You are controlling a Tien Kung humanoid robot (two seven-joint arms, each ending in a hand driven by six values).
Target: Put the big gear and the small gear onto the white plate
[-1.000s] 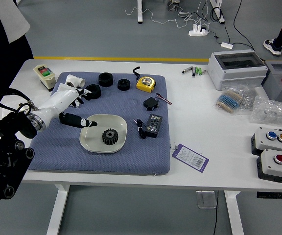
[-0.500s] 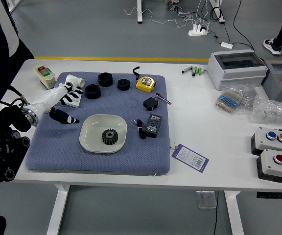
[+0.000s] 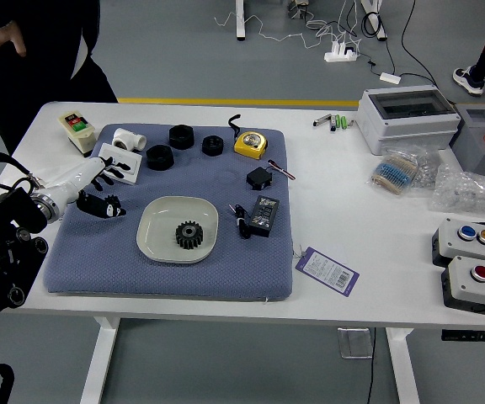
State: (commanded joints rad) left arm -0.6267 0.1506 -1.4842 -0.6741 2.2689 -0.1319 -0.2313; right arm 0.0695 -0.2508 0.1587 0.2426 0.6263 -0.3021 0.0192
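Status: one black gear [image 3: 189, 235] on the white plate [image 3: 160, 244], inside the rim; big or small, cannot tell. Second gear not identifiable – possibly underneath or among the black rings [image 3: 160, 157] beyond. Judged half done at least; completion unconfirmed. Left hand [image 3: 70, 187] released, fingers spread, holding nothing, over the blue mat [image 3: 116, 261] left of the plate. Person's hand [image 3: 0, 39] hangs empty, past the table's far left corner. Markings: purple-edged tag [image 3: 327, 271] bears a barcode – print too small; no brand legible.
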